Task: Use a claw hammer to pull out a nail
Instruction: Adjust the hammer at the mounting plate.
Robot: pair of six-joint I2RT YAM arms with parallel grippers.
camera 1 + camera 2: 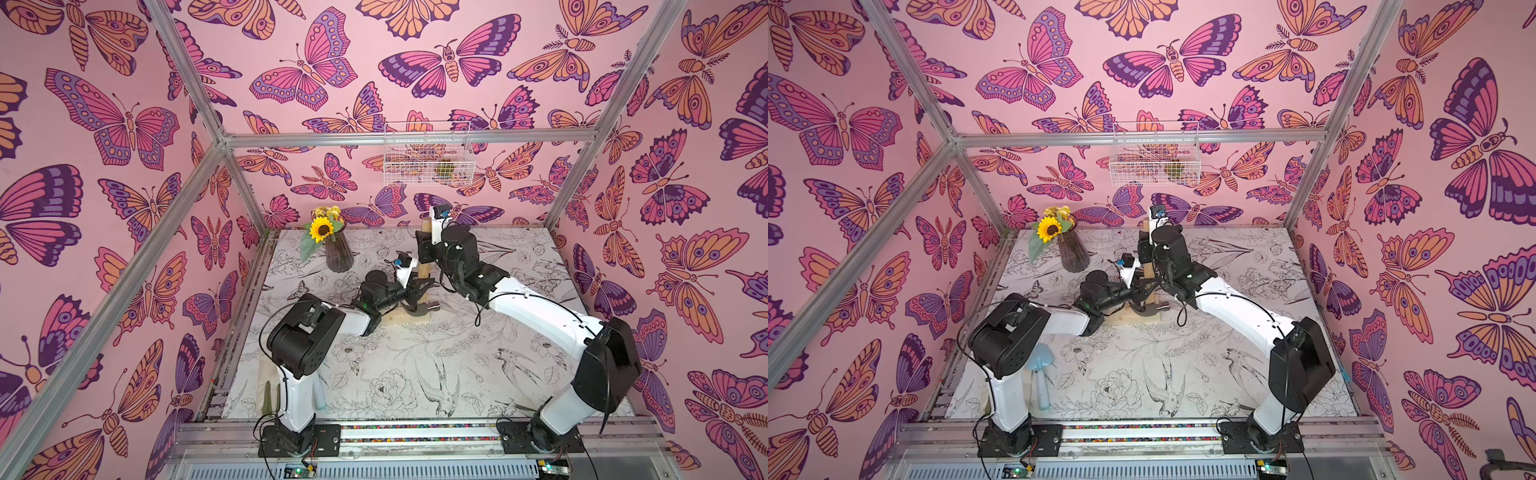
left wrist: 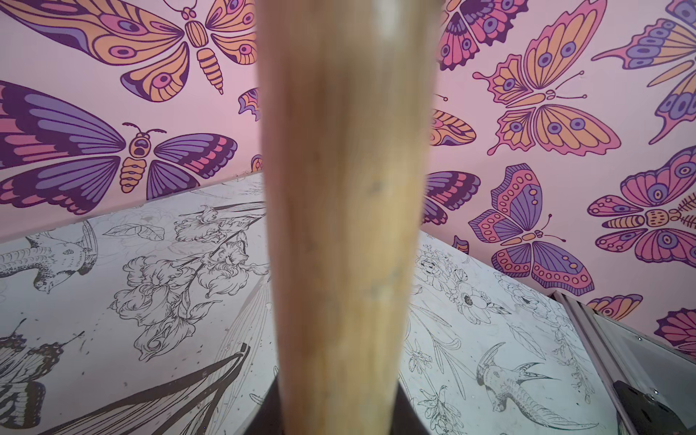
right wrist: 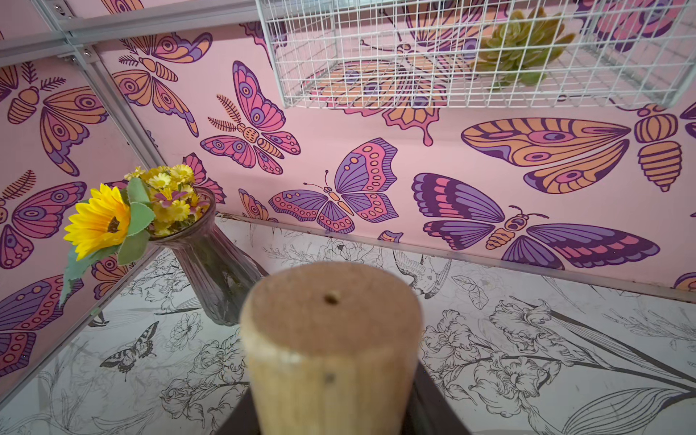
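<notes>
Status: we judge the pull unfinished, possibly not begun. We find no nail in any view. The spot where it would sit is hidden under the steel head and the left arm. The claw hammer stands head-down on a pale wooden block near the middle of the desk, its handle rising and leaning toward the back wall. Left to do, as we read it: lever the handle so the claw draws the nail, then confirm it is out.

Grip notes: the left hand is clamped low on the handle, just above the head. In the left wrist view the handle fills the gap between the dark jaws, touching both. The right hand sits around the upper handle, just below the butt end. The wood lies between its jaws, but we cannot tell whether they press on it or stand slightly off.
</notes>
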